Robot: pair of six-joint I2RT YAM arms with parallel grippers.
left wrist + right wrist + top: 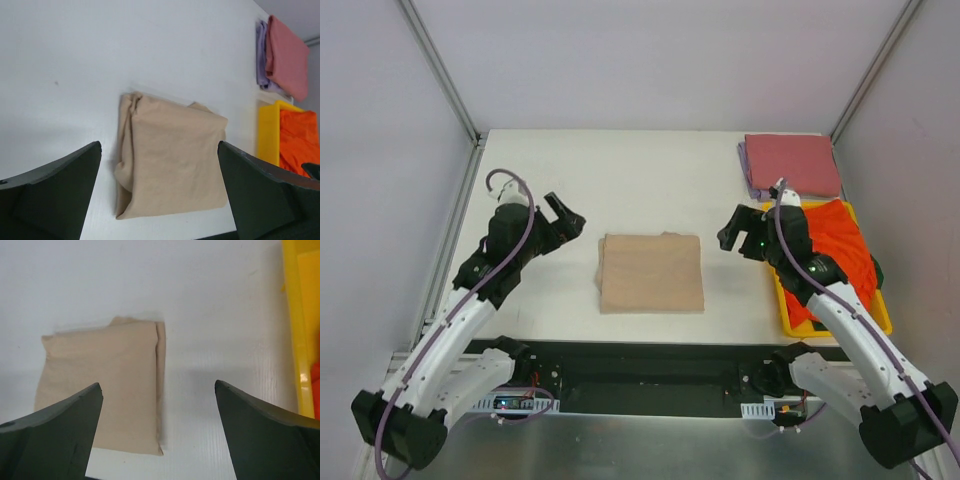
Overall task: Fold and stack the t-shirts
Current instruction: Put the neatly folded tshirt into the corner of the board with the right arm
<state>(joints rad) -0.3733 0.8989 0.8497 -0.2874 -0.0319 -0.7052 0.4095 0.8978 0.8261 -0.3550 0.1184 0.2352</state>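
Approach geometry: folded tan t-shirt [651,272] on counter [620,180].
Left gripper [565,215] and right gripper [729,230] flank it, equally near, jaws apart.

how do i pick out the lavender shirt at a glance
On the white table, go to the far right corner, just beyond the yellow tray. Two folded shirts are stacked there. The lavender shirt is the lower one, only its edge showing under the dusty pink-red shirt.

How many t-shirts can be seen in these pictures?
4. A tan t-shirt lies folded in the middle of the table; a pink-red t-shirt lies on a lavender t-shirt at the far right corner; an orange-red t-shirt is in the yellow tray. More may be hidden beneath.
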